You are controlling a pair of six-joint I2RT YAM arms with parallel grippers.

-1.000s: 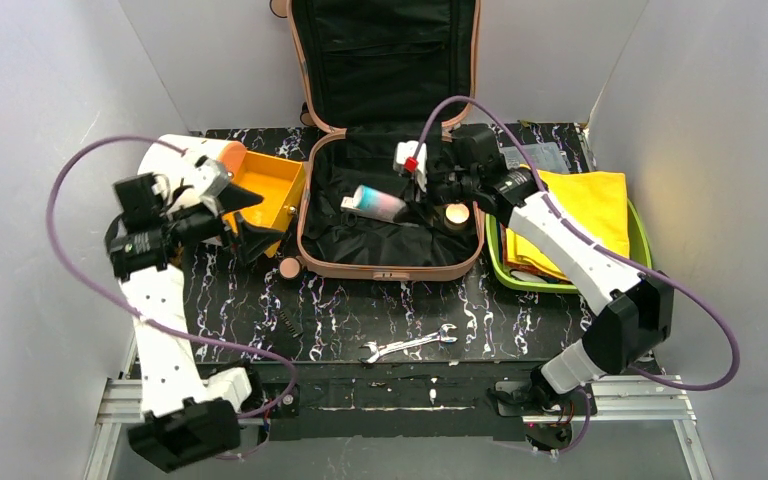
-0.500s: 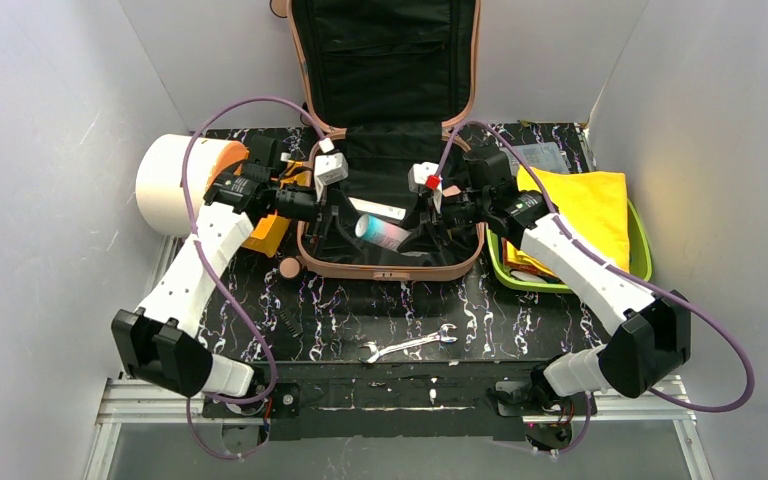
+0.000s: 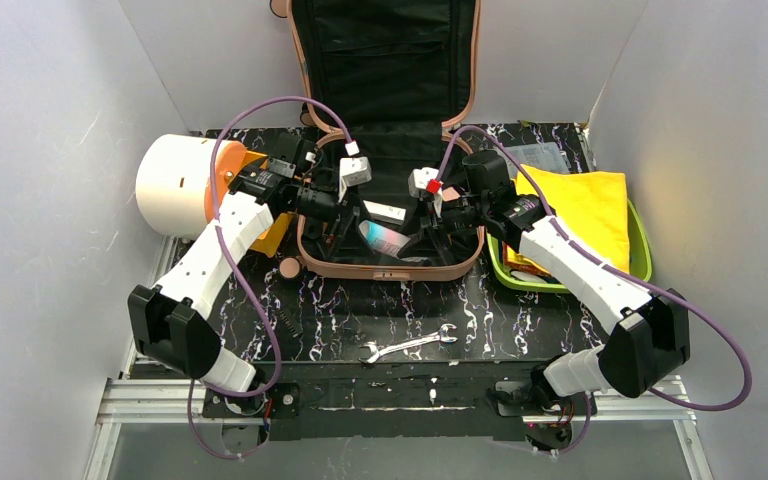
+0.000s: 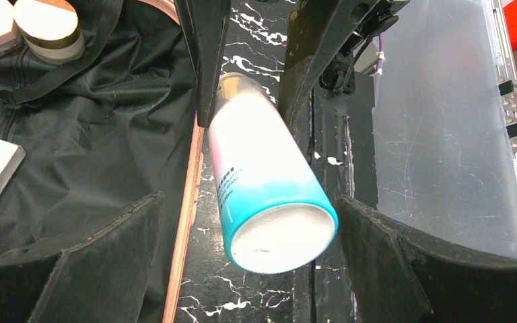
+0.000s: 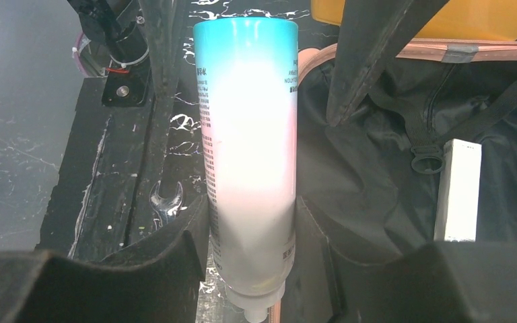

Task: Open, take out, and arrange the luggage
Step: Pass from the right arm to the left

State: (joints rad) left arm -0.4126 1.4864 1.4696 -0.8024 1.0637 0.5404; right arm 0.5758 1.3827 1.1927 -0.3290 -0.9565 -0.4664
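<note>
I see the salmon-pink luggage (image 3: 385,60) lying open at the back middle of the table (image 3: 340,320), lid standing upright. My right gripper (image 5: 251,222) is partly closed, clamping the cap end of a teal-and-pink tube (image 5: 249,121) above the lower shell. My left gripper (image 4: 249,202) is spread wide, its fingers flanking the tube's teal end without gripping it.

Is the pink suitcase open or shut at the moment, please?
Open: the luggage lid stands upright, black lining exposed.
</note>
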